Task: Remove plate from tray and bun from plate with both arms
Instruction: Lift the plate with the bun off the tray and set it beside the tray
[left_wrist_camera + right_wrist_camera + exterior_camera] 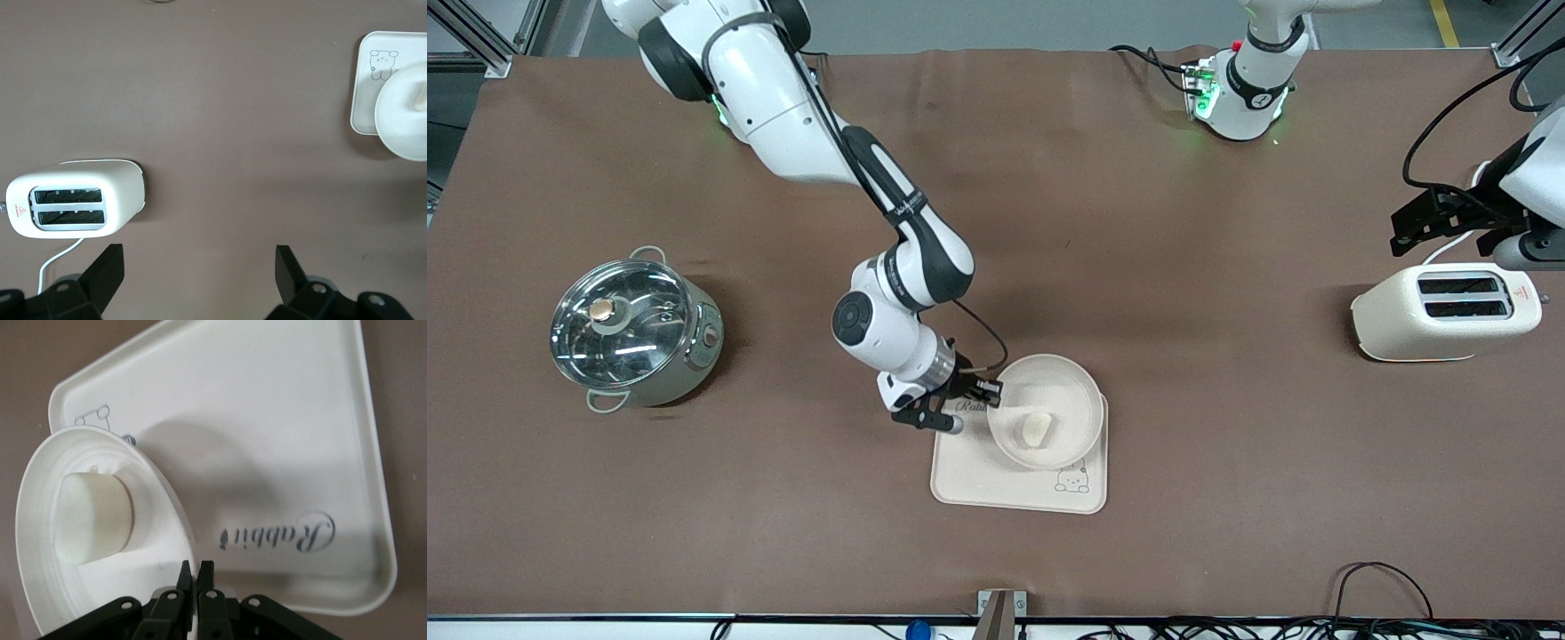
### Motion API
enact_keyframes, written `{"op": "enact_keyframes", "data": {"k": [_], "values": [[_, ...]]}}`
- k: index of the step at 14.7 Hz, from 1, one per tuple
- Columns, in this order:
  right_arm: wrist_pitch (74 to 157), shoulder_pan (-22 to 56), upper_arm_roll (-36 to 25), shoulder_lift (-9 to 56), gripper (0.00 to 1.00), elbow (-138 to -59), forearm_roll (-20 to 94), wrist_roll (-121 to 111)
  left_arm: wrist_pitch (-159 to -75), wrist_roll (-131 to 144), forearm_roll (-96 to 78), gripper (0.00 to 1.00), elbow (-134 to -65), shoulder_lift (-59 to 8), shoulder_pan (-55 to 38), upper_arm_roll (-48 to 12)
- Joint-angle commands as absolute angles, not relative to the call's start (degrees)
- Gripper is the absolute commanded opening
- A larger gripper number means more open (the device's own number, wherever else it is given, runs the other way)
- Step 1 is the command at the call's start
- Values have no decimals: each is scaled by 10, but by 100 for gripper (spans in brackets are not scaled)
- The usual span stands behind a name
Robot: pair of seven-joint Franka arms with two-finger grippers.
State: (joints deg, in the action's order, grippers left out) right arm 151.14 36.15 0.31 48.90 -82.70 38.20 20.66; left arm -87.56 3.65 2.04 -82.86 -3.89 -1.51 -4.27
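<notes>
The round cream plate (1069,384) is held up over the rabbit tray (996,480), at the tray's corner farther from the front camera, toward the left arm's end. The pale bun (1036,429) lies in the plate. My right gripper (989,391) is shut on the plate's rim. In the right wrist view its fingertips (198,565) pinch the rim of the plate (163,533), which casts a shadow on the tray (267,420), with the bun (93,517) inside. My left gripper (200,257) is open and empty over bare table beside the toaster. It also shows in the front view (1436,222).
A cream toaster (1445,311) stands at the left arm's end of the table and also shows in the left wrist view (77,207). A steel pot with a glass lid (631,329) stands at the right arm's end. Brown cloth covers the table.
</notes>
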Motion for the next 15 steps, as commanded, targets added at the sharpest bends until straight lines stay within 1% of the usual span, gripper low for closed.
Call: {"op": "enact_keyframes", "data": {"k": [1, 3, 5, 6, 9, 10, 11, 12, 13, 14, 15], "values": [[1595, 340, 65, 376, 1, -1018, 401, 180, -867, 31, 18, 100, -817, -42, -15, -43], [1626, 335, 88, 344, 0, -1083, 401, 178, -867, 31, 18, 100, -817, -42, -15, -43], [1654, 335, 99, 330, 1, -1127, 401, 162, -867, 31, 18, 100, -817, -42, -15, -43], [1667, 334, 103, 329, 1, -1140, 401, 155, -867, 31, 18, 100, -817, -42, -15, -43], [1670, 330, 104, 329, 1, -1153, 401, 134, -867, 31, 18, 100, -817, -42, -15, -43], [1670, 330, 104, 328, 8, -1154, 401, 134, -867, 31, 18, 100, -817, -42, -16, -43], [1670, 332, 104, 327, 8, -1158, 401, 134, -867, 31, 22, 100, -817, -42, -16, -43], [1669, 332, 105, 325, 16, -1159, 401, 134, -867, 32, 23, 100, -817, -42, -17, -43], [1667, 329, 106, 323, 40, -1158, 401, 135, -867, 39, 19, 100, -819, -41, -18, -44], [1666, 327, 107, 323, 69, -1158, 402, 136, -865, 41, 17, 100, -822, -40, -18, -45], [1666, 325, 108, 318, 89, -1158, 403, 136, -864, 41, 16, 100, -823, -40, -20, -46]]}}
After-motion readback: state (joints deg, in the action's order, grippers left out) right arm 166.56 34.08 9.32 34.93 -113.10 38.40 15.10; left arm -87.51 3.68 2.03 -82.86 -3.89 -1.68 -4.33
